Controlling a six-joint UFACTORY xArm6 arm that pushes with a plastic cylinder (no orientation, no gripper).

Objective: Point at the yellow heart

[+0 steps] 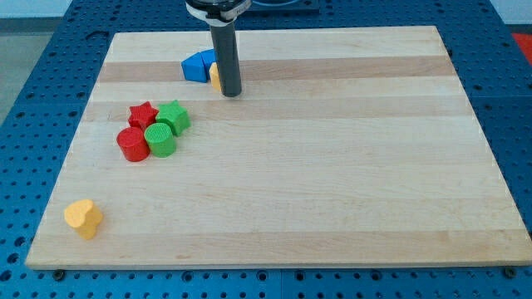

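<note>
The yellow heart (83, 218) lies near the board's bottom left corner. My tip (230, 93) stands near the view's top, far up and to the right of the heart. It is just right of a yellow block (214, 75) that the rod mostly hides, and close to a blue block (198, 66) on that block's left. Whether the tip touches the yellow block I cannot tell.
A cluster lies at the left middle: a red star (143, 114), a green star-like block (174, 117), a red cylinder (132, 144) and a green cylinder (160, 139). The wooden board (332, 166) sits on a blue perforated table.
</note>
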